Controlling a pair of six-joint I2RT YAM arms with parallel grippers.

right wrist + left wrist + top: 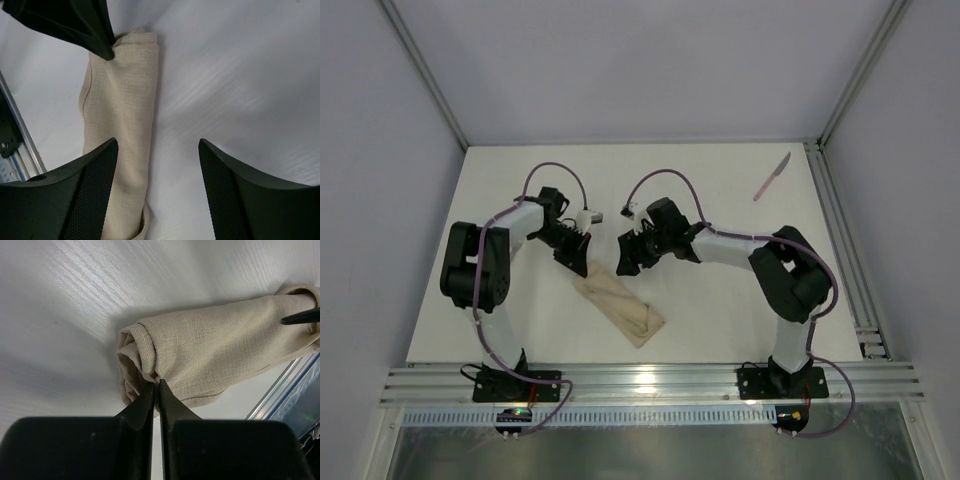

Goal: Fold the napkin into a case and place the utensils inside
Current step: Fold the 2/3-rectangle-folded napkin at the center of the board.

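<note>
In the top view the far end of the soft beige cloth napkin (623, 310), folded into a narrow pouch, is covered by the black left gripper (572, 262). Its mouth cannot be made out in any view. The left wrist view cuts the cloth (220, 352) off at the 3 o'clock edge, and the right wrist view loses its lower end (122, 115) at the 6 o'clock edge behind a finger. The left gripper (156, 382) has its fingers pressed almost together, leaving only a slit. Their tips nip a fold at the napkin's rolled end, though how much cloth sits between them is hard to see. The black right gripper (157, 145) stands wide apart with nothing between its fingers. One finger is over the cloth's long side and the other is over the bare white table (720, 190). In the top view the right gripper (625, 252) sits just at 3 o'clock of the left one, apart from it. The napkin lies on the table in front of the arm bases, running from 10 o'clock down to 4 o'clock. It is plain woven, with soft lengthwise creases and layered curls at the pinched end, and is broader at the near end. A slim knife with a pinkish handle and grey blade (772, 176) lies well apart from the napkin, toward 2 o'clock from it.
</note>
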